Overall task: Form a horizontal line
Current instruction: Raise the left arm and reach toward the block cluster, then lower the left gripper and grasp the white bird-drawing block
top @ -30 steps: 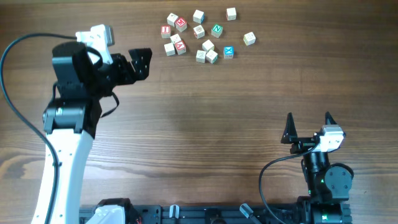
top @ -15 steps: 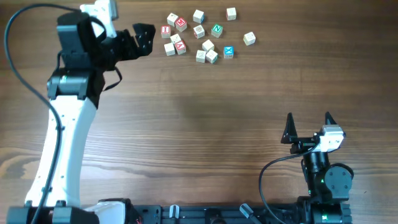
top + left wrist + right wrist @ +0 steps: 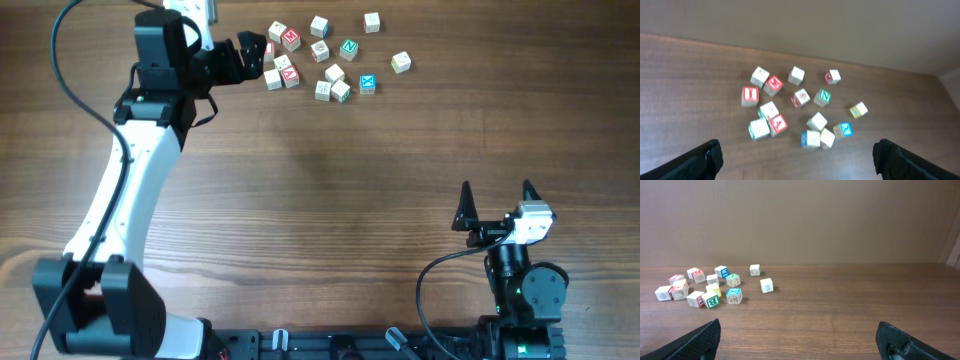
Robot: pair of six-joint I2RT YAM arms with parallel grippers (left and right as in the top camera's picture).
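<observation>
Several small wooden letter cubes lie scattered at the far middle of the table (image 3: pixel 320 200). At the cluster's near edge, two pale cubes (image 3: pixel 331 91) and a cyan-faced cube (image 3: pixel 367 83) lie close together in a short, slightly crooked row. It also shows in the left wrist view (image 3: pixel 826 136). The cyan-faced cube shows in the right wrist view (image 3: pixel 734 295). My left gripper (image 3: pixel 255 55) is open and empty at the cluster's left edge, partly covering a red-lettered cube (image 3: pixel 268 48). Its fingertips (image 3: pixel 800 160) frame the cubes. My right gripper (image 3: pixel 495 198) is open and empty, far from the cubes, near the front right.
Loose cubes with red letters (image 3: pixel 774 85) and green letters (image 3: pixel 823 96) lie around the row. A lone pale cube (image 3: pixel 401 62) sits to the right and another (image 3: pixel 372 21) sits at the far edge. A back wall (image 3: pixel 800 220) stands behind the table.
My left arm has moved forward toward the far side, bringing its open gripper up to the cluster's left edge. The right arm and the cubes have not moved.
</observation>
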